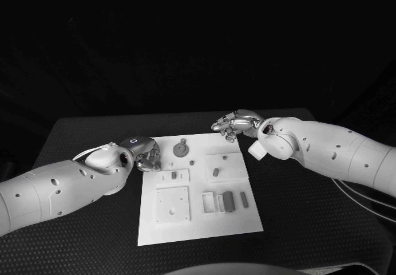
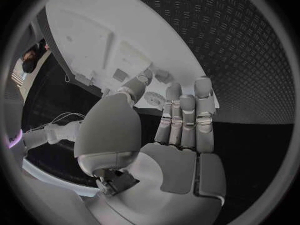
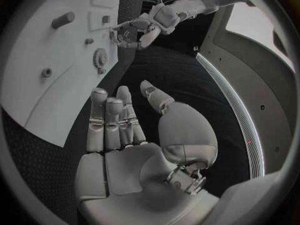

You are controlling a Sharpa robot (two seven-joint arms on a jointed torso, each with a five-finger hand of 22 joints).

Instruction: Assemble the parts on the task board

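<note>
On the black table (image 1: 91, 246) lies the white task board (image 1: 202, 226), set lengthwise in the middle, with both white arms reaching toward its far end. From eight o'clock comes the left arm (image 1: 50, 192), and its left hand (image 1: 145, 154) sits at the board's far left edge, about ten o'clock from the board's centre; the left wrist view shows its fingers (image 2: 187, 117) straight and side by side, the palm bare, grasping nothing. From three o'clock comes the right arm (image 1: 338, 152), and the right hand (image 1: 234, 124) hovers just past the board's far right corner, at one o'clock; in the right wrist view its fingers (image 3: 109, 125) are stretched out and the thumb stands apart, released, with nothing in it. Among the parts on the board, a square plate (image 1: 173, 204) lies at seven o'clock of the centre. Beside it, at five o'clock, a row of open white trays and dark bars lies close together. A round gear (image 1: 180, 150) sits near the far edge at twelve o'clock, between the two hands. A small peg (image 1: 215, 171) stands just right of centre.
</note>
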